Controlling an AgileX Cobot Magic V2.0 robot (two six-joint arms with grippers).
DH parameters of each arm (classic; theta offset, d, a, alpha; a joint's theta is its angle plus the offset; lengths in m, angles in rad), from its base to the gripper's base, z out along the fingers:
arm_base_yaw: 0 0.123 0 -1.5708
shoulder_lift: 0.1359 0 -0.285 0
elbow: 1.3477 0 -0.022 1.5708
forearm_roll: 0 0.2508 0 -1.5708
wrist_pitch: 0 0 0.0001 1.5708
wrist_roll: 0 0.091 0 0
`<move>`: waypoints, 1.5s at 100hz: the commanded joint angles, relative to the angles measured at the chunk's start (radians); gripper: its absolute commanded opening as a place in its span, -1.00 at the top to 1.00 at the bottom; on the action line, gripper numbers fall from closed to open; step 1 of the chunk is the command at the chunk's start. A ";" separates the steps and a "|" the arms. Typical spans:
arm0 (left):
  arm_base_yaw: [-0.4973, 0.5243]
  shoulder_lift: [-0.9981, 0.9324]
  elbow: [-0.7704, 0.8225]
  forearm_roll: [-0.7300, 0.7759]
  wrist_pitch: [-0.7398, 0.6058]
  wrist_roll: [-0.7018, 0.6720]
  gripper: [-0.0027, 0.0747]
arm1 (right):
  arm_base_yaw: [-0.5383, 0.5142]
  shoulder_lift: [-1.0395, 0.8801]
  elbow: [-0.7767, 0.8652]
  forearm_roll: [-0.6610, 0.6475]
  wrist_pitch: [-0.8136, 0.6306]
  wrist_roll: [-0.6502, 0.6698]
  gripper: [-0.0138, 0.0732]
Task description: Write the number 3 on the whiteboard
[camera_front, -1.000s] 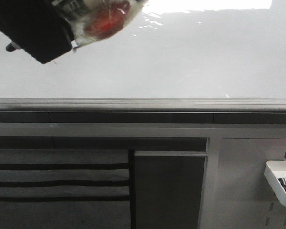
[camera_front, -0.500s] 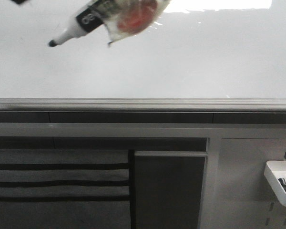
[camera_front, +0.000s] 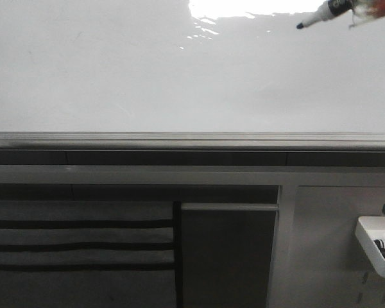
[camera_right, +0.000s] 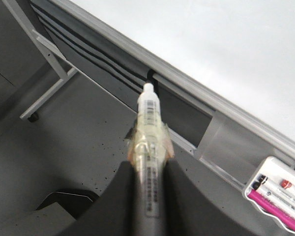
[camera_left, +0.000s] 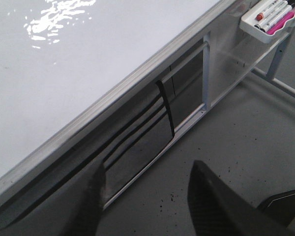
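Glossy whiteboard (camera_front: 147,77) filled the upper part of the front view, blank, no number 3 visible on it; bright glare (camera_front: 244,8) sat at its top edge. Grey rail (camera_front: 192,140) ran along the board's lower edge. Marker (camera_front: 321,11) poked in over the board's upper right corner, dark tip pointing down-left, close to the glare; contact with the board could not be told. Right gripper (camera_right: 148,167) pinched the marker between its fingers (camera_right: 119,196), clear tape wrapped around the barrel. Left gripper (camera_left: 147,191) held nothing, fingers (camera_left: 211,196) spread wide, hanging below the board's rail over grey floor. White tray (camera_front: 377,247) with markers hung below the board, toward its right end.
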 commanded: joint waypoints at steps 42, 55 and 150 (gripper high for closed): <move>0.003 0.001 0.014 -0.020 -0.072 -0.014 0.37 | -0.009 0.074 -0.101 0.117 -0.123 0.004 0.71; 0.003 0.001 0.014 -0.020 -0.072 -0.014 0.46 | -0.009 0.180 -0.225 0.117 -0.061 0.008 0.71; 0.003 0.001 0.014 -0.020 -0.072 -0.014 0.98 | -0.018 0.619 -0.591 -0.248 0.030 0.198 0.71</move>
